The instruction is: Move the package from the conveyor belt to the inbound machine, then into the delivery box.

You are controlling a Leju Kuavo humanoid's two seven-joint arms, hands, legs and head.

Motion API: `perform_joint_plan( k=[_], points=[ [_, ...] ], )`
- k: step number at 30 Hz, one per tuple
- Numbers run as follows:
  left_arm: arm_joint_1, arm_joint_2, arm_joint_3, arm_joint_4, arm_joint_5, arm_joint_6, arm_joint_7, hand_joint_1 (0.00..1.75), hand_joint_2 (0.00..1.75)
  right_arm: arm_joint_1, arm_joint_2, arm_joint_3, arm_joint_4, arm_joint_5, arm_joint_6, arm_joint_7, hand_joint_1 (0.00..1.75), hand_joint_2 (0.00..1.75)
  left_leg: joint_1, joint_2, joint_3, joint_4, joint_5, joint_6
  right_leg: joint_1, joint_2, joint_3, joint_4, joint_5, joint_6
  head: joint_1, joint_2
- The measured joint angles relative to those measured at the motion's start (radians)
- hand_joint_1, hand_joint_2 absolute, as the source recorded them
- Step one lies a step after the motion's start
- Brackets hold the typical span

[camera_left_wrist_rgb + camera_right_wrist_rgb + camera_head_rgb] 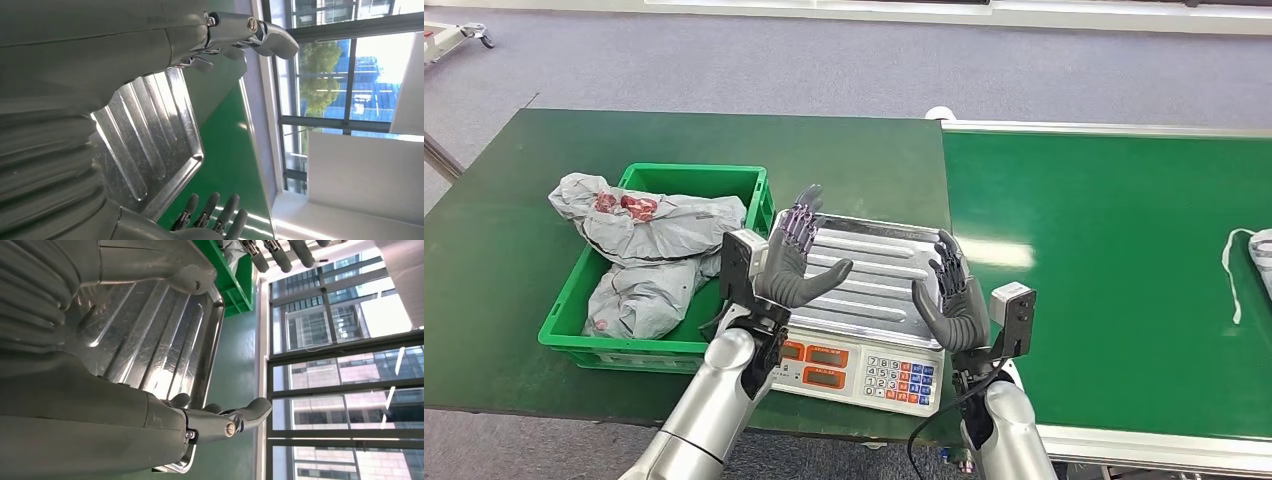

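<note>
A grey package (1260, 252) lies at the far right edge of the green conveyor belt (1114, 250), a white strap trailing from it. The inbound machine, a scale with a ribbed steel tray (874, 270) and keypad front (864, 368), stands on the table between box and belt. My left hand (799, 258) and right hand (951, 295) hover over the tray, palms facing each other, fingers spread, holding nothing. The green delivery box (754, 190) sits left of the scale with grey bagged packages (659, 225) in it. The tray (150, 135) (165, 335) shows in both wrist views.
The dark green table (514, 250) carries the box and scale; its front edge is near my body. Grey floor lies beyond. Windows appear in the wrist views. One bag (584, 200) hangs over the box's far left rim.
</note>
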Motion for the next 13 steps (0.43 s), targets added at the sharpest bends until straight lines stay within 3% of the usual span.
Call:
perform_joint_plan(
  k=[2,6,7,11,13],
  points=[
    [0.002,0.0,0.0,0.006,-0.021,0.036,0.001,0.0,1.75,0.004,0.002,0.007,-0.007,0.005,-0.019,0.004,0.0,0.0,0.0,0.0,0.0,0.0,0.0,0.0,0.0,0.0,0.0,0.0,0.0,0.0,0.0,0.0],
    [0.013,0.0,0.0,0.012,-0.063,0.081,-0.011,0.0,1.75,0.02,0.005,0.027,-0.027,0.026,-0.071,0.018,0.0,1.75,0.0,0.0,0.0,0.0,0.0,0.0,0.0,0.0,0.0,0.0,0.0,0.0,0.0,0.0],
    [0.017,-0.001,0.0,0.012,-0.07,0.086,-0.013,0.0,1.75,0.022,0.005,0.03,-0.03,0.031,-0.08,0.019,0.0,1.75,0.0,0.0,0.0,0.0,0.0,0.0,0.0,0.0,0.0,0.0,0.0,0.0,0.0,0.0],
    [0.033,-0.005,0.0,0.002,-0.084,0.097,-0.014,0.0,1.75,0.034,0.005,0.038,-0.048,0.042,-0.097,0.025,0.0,0.0,0.0,0.0,0.0,0.0,0.0,0.0,0.0,0.0,0.0,0.0,0.0,0.0,0.0,0.0],
    [0.042,-0.007,0.0,-0.006,-0.086,0.099,-0.011,0.0,1.75,0.037,0.005,0.04,-0.055,0.043,-0.098,0.029,0.0,0.0,0.0,0.0,0.0,0.0,0.0,0.0,0.0,0.0,0.0,0.0,0.0,0.0,0.0,0.0]
  ],
)
